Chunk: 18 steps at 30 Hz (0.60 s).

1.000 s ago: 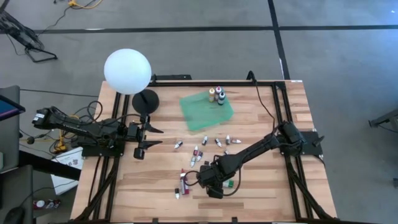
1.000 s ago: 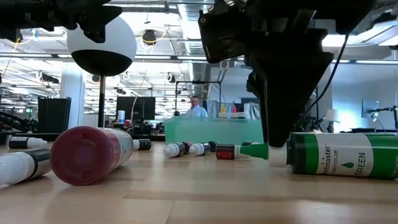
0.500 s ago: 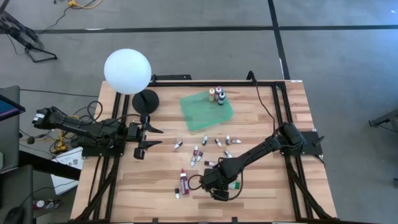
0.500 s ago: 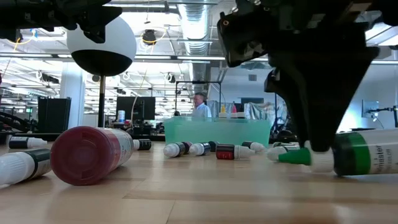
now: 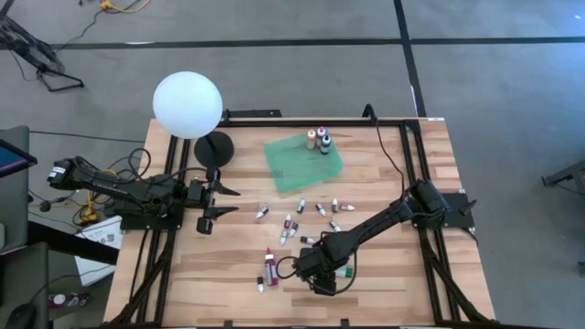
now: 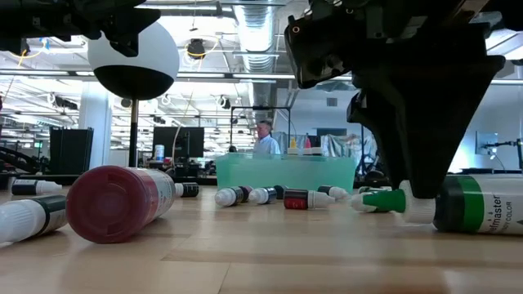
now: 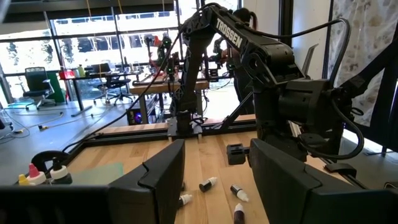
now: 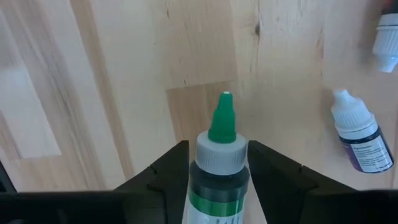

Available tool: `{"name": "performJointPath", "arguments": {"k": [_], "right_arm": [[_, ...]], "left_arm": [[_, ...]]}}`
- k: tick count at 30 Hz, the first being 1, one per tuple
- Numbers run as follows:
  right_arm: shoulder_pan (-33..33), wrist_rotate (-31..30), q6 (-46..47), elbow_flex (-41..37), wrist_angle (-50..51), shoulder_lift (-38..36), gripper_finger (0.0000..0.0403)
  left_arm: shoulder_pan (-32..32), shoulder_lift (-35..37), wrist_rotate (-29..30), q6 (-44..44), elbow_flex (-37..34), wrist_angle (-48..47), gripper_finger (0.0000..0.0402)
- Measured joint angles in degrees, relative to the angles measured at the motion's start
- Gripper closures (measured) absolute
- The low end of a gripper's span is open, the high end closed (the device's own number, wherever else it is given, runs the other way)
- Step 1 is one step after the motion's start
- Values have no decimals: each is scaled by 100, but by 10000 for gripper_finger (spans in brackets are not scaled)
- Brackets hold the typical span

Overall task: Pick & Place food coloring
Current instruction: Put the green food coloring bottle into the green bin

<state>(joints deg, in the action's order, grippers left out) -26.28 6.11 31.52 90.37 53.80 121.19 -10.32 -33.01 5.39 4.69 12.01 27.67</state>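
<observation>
While the left gripper (image 5: 219, 196) waits with fingers spread at the table's 9 o'clock edge, small bottles lie scattered across the wood. At about 6 o'clock the right gripper (image 8: 214, 171) is low over a lying green bottle (image 8: 219, 168) with a pointed green tip and white collar; the fingers flank it, but I cannot tell if they pinch it.

Overhead cam straight down, low cam level at tabletop, left wrist cam fwd, right wrist cam down; shared: scattered bottles (image 5: 291, 226).
</observation>
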Motion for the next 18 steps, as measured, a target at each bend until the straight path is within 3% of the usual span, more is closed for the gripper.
{"name": "performJointPath", "arguments": {"k": [7, 18], "right_arm": [[2, 117, -73, 0, 0, 0, 230], [2, 151, -150, 0, -33, 0, 253]], "left_arm": [[0, 0, -1, 0, 0, -1, 225], [1, 0, 0, 0, 0, -1, 225]]}}
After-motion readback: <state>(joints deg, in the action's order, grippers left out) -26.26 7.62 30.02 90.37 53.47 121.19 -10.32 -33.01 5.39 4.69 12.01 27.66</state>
